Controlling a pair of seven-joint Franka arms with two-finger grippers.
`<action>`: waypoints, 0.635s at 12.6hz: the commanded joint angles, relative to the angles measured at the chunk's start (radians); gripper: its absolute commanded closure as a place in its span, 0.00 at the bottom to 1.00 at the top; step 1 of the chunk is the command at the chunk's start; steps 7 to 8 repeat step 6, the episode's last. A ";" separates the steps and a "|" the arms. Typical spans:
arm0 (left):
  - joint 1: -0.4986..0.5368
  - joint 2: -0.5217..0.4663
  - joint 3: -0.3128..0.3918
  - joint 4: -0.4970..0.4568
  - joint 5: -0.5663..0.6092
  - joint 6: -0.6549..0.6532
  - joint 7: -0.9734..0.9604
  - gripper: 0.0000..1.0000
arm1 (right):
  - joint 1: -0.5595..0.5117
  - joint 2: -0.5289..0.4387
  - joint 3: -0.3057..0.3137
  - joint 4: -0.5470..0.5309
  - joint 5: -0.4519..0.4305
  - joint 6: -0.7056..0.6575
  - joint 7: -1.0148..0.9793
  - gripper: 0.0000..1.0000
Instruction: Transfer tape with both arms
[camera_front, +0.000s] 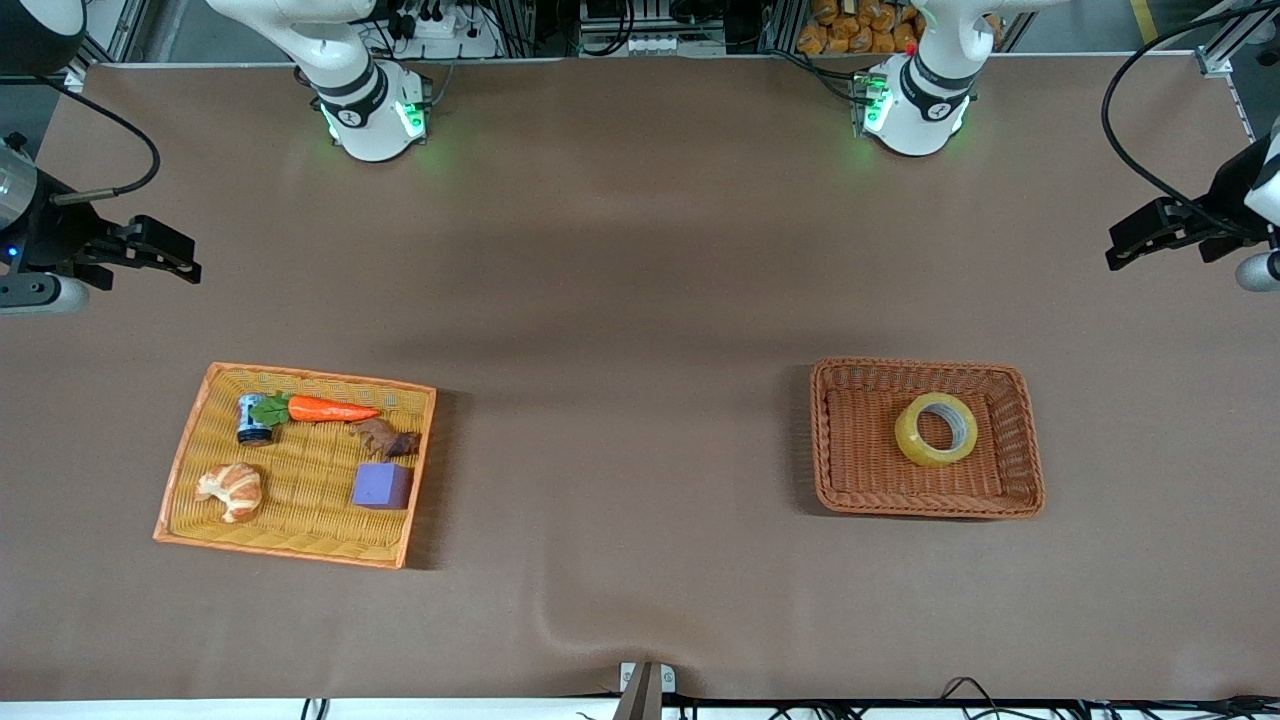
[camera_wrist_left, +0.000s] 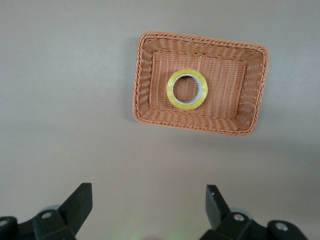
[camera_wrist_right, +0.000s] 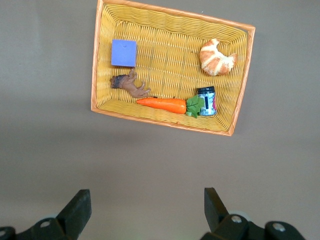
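Light even, fairly bright, from overhead. Table (camera_front: 640, 300) matte, soft sheen patches near bases, no hard glare. Green base lights tint cloth nearby. Dark shadow band beside yellow tray (camera_front: 190, 455) on edge toward left arm's end; softer shadow beside brown basket (camera_front: 830, 500) on edge toward right arm's end. Broad faint shadow band across table between bases and containers. Front view sharp. Wrist views sharp on containers, fingers (camera_wrist_left: 75, 207) (camera_wrist_right: 75, 210) slightly soft. Tape (camera_front: 936, 429) shows small highlight.

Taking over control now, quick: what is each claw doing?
Left claw: open, empty, over bare table.
Right claw: open, empty, over bare table.
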 joint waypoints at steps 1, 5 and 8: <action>0.002 -0.032 -0.003 -0.023 -0.028 0.021 0.015 0.00 | -0.017 -0.026 0.013 -0.013 0.004 -0.013 -0.014 0.00; 0.002 -0.025 -0.003 -0.017 -0.017 0.018 0.039 0.00 | -0.018 -0.029 0.012 -0.013 0.004 -0.010 -0.014 0.00; -0.001 -0.025 -0.003 -0.017 -0.016 0.017 0.044 0.00 | -0.020 -0.031 0.012 -0.013 0.004 -0.008 -0.014 0.00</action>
